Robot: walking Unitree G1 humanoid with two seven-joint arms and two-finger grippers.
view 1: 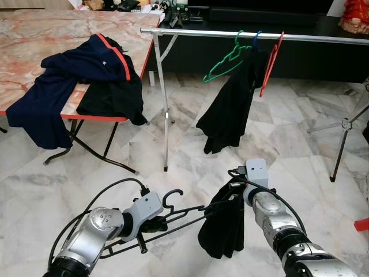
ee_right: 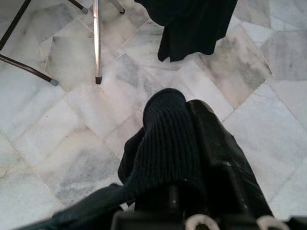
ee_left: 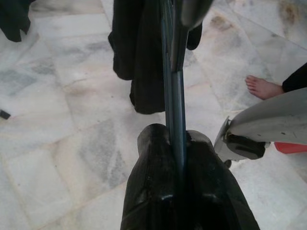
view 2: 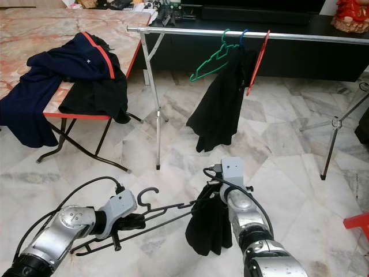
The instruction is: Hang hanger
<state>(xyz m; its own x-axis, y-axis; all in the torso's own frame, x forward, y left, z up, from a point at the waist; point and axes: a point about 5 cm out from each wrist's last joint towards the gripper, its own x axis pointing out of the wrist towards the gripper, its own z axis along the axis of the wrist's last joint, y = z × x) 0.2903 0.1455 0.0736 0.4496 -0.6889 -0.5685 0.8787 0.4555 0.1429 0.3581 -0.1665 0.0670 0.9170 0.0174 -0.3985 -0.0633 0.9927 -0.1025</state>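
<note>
My left gripper (view 1: 154, 224) is shut on a black hanger (view 1: 176, 216) held low over the floor, its hook (view 1: 171, 198) pointing up. In the left wrist view the hanger's bar (ee_left: 173, 110) runs out from between the shut fingers (ee_left: 153, 187). A black garment (view 1: 223, 228) hangs from the hanger's right end, and my right gripper (view 1: 230, 196) is shut on its knitted cloth (ee_right: 165, 143). Ahead stands a silver clothes rail (view 1: 259, 36) carrying a green hanger (view 1: 226, 60), a red hanger (view 1: 271, 63) and a blue-hooked hanger with a black garment (view 1: 228, 109).
A folding table (view 1: 34, 52) with a marble-pattern top and red edge stands at the left, with navy and black clothes (view 1: 81, 81) draped on it. A tripod leg (view 1: 343, 135) is at the right. A person's bare foot (ee_left: 261, 87) rests on the marble floor. A red object (view 1: 362, 224) lies at the right edge.
</note>
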